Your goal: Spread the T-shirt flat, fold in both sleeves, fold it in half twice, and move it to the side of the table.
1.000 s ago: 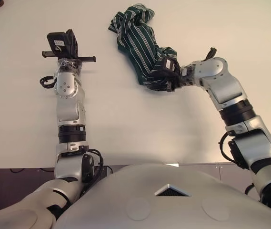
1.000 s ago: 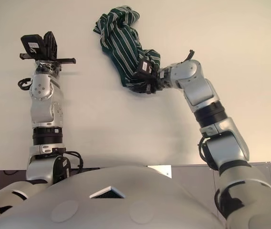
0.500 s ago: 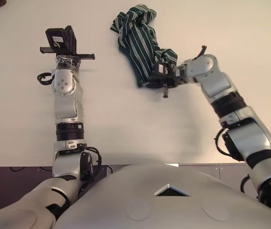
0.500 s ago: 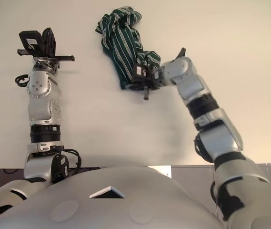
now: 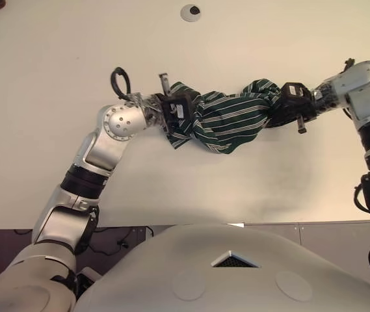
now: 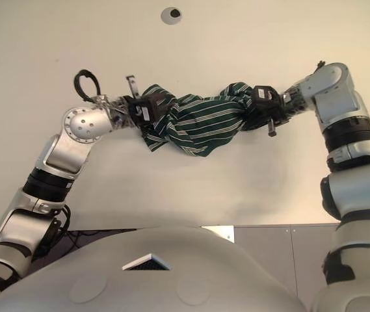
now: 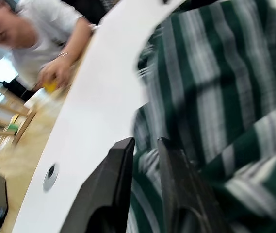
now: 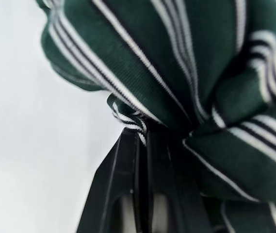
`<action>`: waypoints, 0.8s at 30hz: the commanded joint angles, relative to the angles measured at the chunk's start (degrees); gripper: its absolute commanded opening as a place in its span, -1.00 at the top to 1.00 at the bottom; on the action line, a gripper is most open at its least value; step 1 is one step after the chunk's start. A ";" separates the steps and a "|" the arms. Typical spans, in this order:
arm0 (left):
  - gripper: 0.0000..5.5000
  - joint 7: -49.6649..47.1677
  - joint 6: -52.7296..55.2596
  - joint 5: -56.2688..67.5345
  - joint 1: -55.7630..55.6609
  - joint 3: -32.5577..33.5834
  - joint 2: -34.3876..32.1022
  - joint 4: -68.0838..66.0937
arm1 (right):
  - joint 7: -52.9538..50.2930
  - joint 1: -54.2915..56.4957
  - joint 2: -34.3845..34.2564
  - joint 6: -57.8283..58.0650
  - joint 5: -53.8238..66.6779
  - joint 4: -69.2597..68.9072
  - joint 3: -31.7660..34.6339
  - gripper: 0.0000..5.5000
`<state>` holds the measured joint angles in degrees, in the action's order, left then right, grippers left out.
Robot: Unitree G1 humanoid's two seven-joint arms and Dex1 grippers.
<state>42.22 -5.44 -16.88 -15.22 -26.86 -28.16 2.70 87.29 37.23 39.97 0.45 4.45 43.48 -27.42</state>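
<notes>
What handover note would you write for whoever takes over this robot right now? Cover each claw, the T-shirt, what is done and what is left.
Left claw: slightly open at one end of the T-shirt.
Right claw: shut on the opposite end.
T-shirt: bunched like a rope between the two claws, over the middle of the table.
Done: one end gripped; nothing spread or folded.
Left: spread it flat, fold in both sleeves, halve it twice, move it to the table's side.
</notes>
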 commanded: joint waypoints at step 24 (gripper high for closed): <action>0.14 3.69 12.90 -21.71 13.47 -6.54 -9.79 20.73 | 5.18 -4.39 4.73 11.54 5.16 -21.78 -4.24 1.00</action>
<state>47.34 8.56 -36.01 -0.60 -31.87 -38.83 27.05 92.39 32.60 43.69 11.86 8.97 22.50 -30.73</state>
